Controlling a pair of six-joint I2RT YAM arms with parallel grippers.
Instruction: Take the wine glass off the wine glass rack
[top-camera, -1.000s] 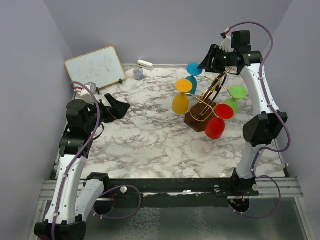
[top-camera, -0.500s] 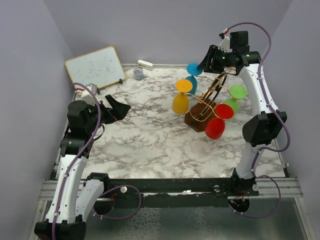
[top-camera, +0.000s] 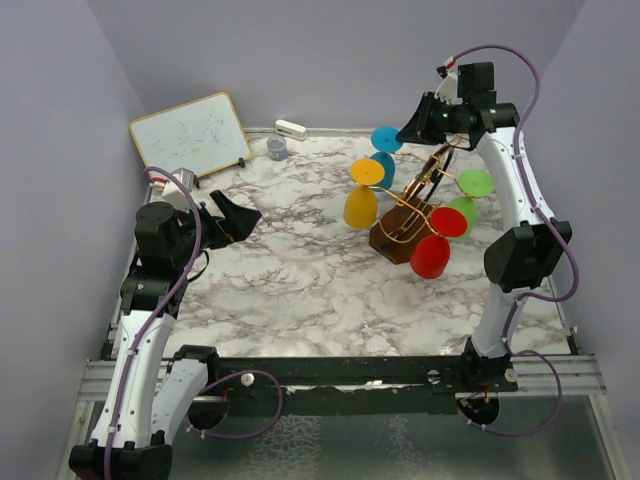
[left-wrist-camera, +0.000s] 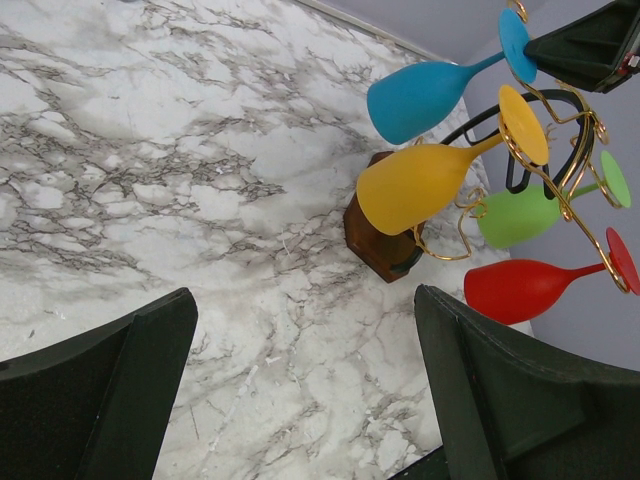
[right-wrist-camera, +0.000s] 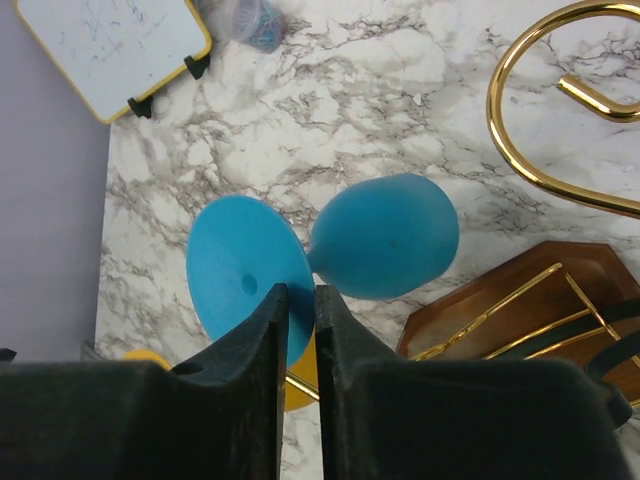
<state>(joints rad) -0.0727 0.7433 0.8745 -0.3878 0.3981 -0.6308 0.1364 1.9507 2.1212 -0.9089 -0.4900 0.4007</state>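
Right gripper (right-wrist-camera: 298, 292) is reaching to the far side of the wine glass rack (left-wrist-camera: 383, 243), and its fingers are standing almost together, leaving only a narrow slit between them. The blue wine glass (right-wrist-camera: 385, 235) is hanging there upside down on a gold arm. The edge of its round foot is sitting right between the fingertips, so the gripper is closing on it. The rack is standing on the marble desk (top-camera: 300, 280) and is also carrying a yellow glass (top-camera: 362, 205), a green glass (top-camera: 463, 210) and a red glass (top-camera: 432, 255). Left gripper (left-wrist-camera: 305, 300) is hovering well apart from the rack, spread wide and holding nothing.
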